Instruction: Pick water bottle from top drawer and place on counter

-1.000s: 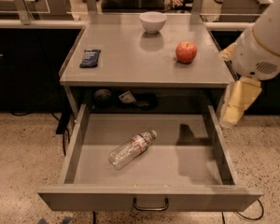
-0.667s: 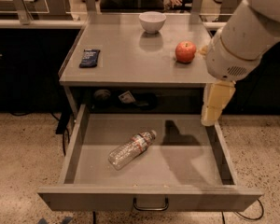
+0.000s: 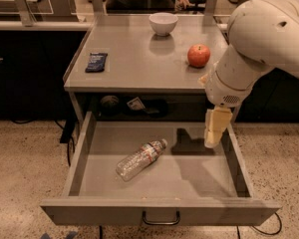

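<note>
The water bottle (image 3: 140, 159) is clear with a white-and-red label. It lies on its side in the open top drawer (image 3: 159, 214), left of centre, cap toward the back right. The gripper (image 3: 213, 140) hangs from the white arm over the drawer's right part, pointing down, well right of the bottle and above the drawer floor. It holds nothing. The grey counter (image 3: 139, 71) is above and behind the drawer.
On the counter stand a white bowl (image 3: 163, 23) at the back, a red apple (image 3: 199, 55) at the right and a dark blue packet (image 3: 96, 61) at the left. Small items lie in the shelf gap (image 3: 134, 104) under the counter. The drawer's handle (image 3: 161, 218) faces front.
The arm has swung left and forward, bringing the gripper from beside the drawer's right wall to over the drawer's right part. The bottle has not moved.
</note>
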{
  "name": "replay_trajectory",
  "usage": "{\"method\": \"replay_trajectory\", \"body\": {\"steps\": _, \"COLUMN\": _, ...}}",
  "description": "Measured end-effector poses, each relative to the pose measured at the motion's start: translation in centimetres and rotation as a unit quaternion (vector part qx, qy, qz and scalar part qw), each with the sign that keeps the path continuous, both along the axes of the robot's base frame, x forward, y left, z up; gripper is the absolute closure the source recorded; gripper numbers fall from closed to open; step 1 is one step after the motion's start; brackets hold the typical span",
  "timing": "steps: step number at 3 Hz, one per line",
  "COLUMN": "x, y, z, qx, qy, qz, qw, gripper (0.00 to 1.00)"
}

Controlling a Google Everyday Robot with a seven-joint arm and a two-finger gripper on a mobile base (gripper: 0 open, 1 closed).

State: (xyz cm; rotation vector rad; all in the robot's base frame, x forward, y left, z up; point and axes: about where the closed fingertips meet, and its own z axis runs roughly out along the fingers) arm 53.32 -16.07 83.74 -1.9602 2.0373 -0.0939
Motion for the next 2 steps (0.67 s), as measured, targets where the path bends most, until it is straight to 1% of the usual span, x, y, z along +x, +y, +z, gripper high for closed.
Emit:
{"method": "replay_trajectory", "body": {"steps": 1, "x": 0.0, "y": 0.0, "z": 0.0, "qx": 0.000, "qy": 0.000, "qz": 0.000, "qw": 1.0000, "gripper": 0.00}}
{"method": "replay_trajectory", "body": {"steps": 2, "x": 0.4, "y": 0.5, "z": -1.5, "qx": 0.037, "qy": 0.008, "qz": 0.001, "qw": 0.9993, "gripper": 0.00}}
